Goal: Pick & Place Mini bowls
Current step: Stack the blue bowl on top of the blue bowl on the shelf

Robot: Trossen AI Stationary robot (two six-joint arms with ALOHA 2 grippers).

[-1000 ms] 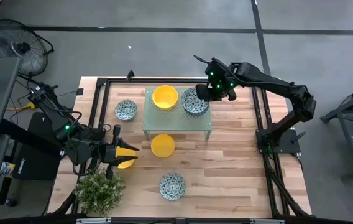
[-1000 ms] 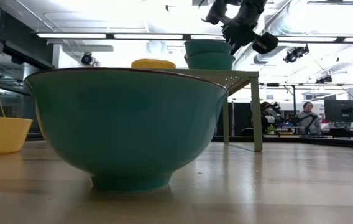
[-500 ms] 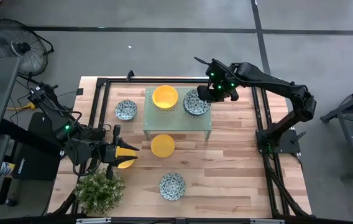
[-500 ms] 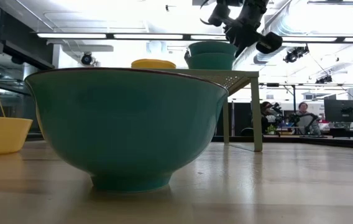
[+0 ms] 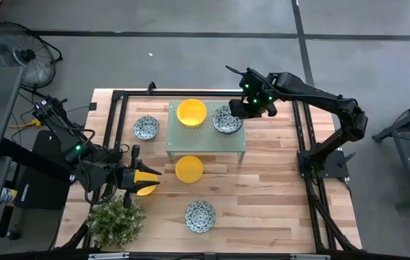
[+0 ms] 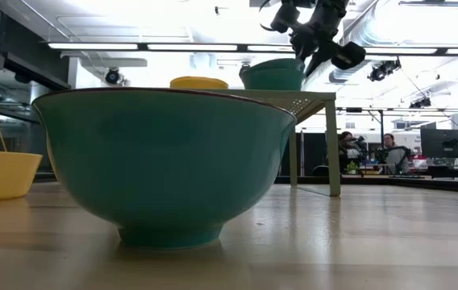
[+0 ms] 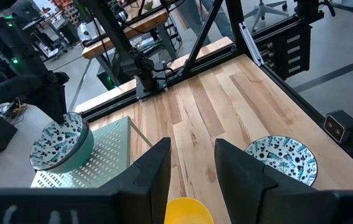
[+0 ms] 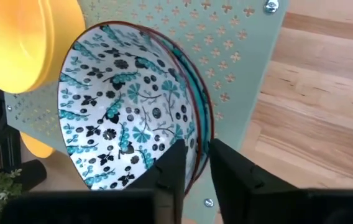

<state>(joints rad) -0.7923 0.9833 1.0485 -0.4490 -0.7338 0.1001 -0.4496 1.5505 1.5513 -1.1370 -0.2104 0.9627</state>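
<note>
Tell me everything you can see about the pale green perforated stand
The pale green stand is a low, flat-topped table that looks like painted metal, punched with small cross-shaped holes and raised on thin legs. It stands upright mid-table. On it sit a yellow bowl and nested patterned bowls, whose rim the right gripper straddles.

Patterned bowl (image 5: 227,120) under right hand (image 5: 242,108) dropped from riding high into the bowl beneath, now nested; fingers loosening off its rim.

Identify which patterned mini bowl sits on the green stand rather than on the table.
The patterned bowl beside the yellow bowl on the perforated stand, at the right tool. The two other visible patterned bowls rest on the wooden table.
</note>
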